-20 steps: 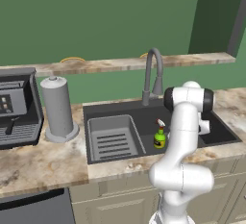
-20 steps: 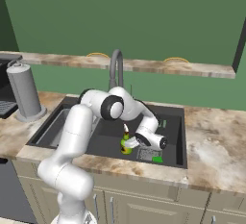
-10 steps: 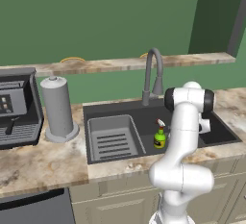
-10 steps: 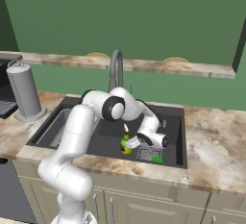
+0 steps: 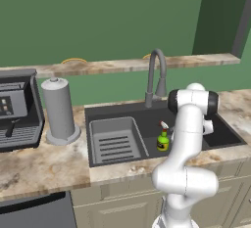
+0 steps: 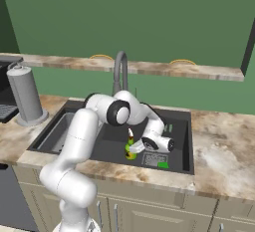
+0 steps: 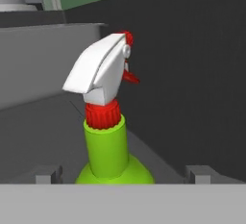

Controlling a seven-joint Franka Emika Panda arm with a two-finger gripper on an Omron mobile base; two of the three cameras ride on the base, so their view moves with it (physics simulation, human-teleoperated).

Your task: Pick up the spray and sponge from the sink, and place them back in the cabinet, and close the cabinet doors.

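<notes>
Step in hand, as I read it: approach for the first pick, nothing grasped yet. In the hand view the small lime-green spray bottle with the white-and-red trigger nozzle (image 7: 108,122) stands upright dead ahead, and the two grey finger tips (image 7: 48,175) sit well apart, one on either side of its shoulder, not touching it. So the two-finger gripper (image 7: 120,177) is fully open and lined up on the bottle. Next move likely calls for easing in until the fingers bracket the narrow neck or body, then closing and lifting straight up clear of the basin wall. The bottle stands on the floor of the large dark-grey rectangular sink (image 6: 185,126), just right of its grey ribbed inner tray (image 5: 115,141). The right base view adds what the hand camera misses: the white gripper (image 6: 144,149) lying low beside the bottle (image 6: 130,149), and the small flat green sponge (image 6: 163,165) on the sink floor just beyond it, near the front right corner. The left base view shows the bottle (image 5: 163,139) beside the arm, with the tall curved grey faucet (image 5: 156,75) behind the sink; the arm blocks the fingers there.
</notes>
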